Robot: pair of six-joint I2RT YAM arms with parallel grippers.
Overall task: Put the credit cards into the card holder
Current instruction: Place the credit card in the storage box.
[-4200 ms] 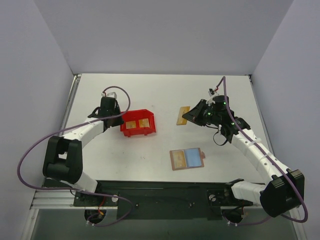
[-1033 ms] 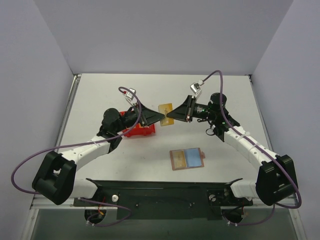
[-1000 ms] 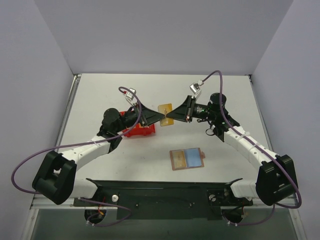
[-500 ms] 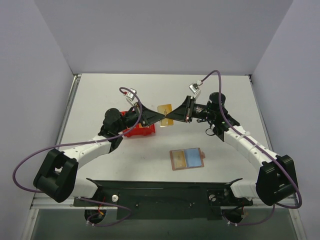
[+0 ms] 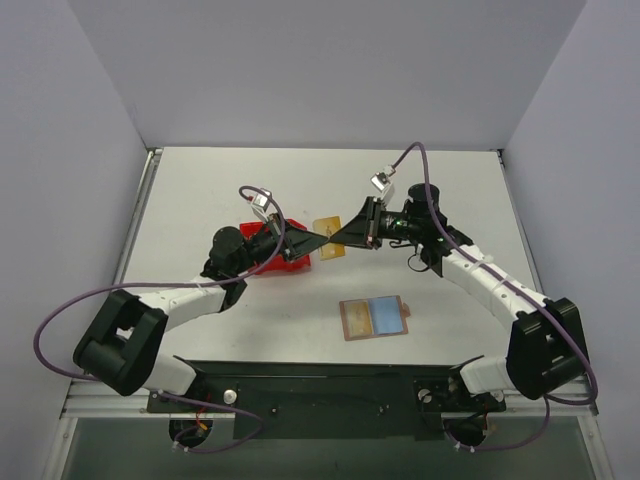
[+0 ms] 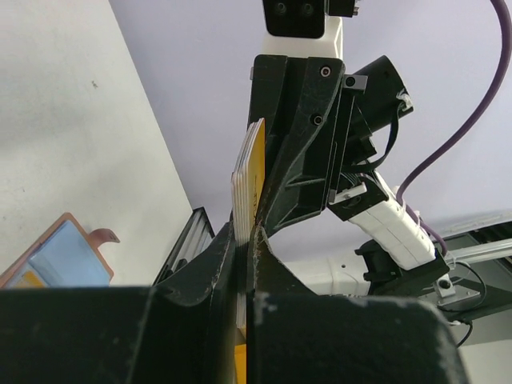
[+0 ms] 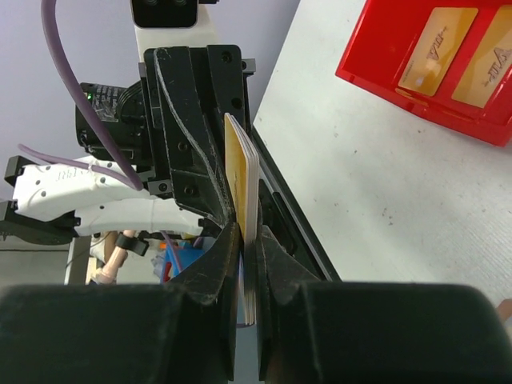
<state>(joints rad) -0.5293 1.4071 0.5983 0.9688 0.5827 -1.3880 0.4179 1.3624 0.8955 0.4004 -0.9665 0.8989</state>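
Observation:
A small stack of gold credit cards (image 5: 328, 224) hangs flat above the table, held between both arms. My left gripper (image 5: 320, 239) is shut on the stack from the left, and my right gripper (image 5: 337, 238) is shut on it from the right. In the left wrist view the credit cards (image 6: 250, 180) are between my jaws (image 6: 242, 240). The right wrist view shows the credit cards (image 7: 242, 172) pinched the same way (image 7: 250, 240). The card holder (image 5: 373, 317) lies open on the table, tan and light blue inside. Its corner (image 6: 56, 260) shows in the left wrist view.
A red bin (image 5: 290, 262) sits behind my left arm, partly hidden by it. In the right wrist view the red bin (image 7: 376, 76) holds two more gold cards (image 7: 436, 48). Grey walls enclose the white table (image 5: 450, 190) on three sides.
My left gripper has shut on the card stack that my right gripper was holding. Both grippers and the stack have shifted toward the middle.

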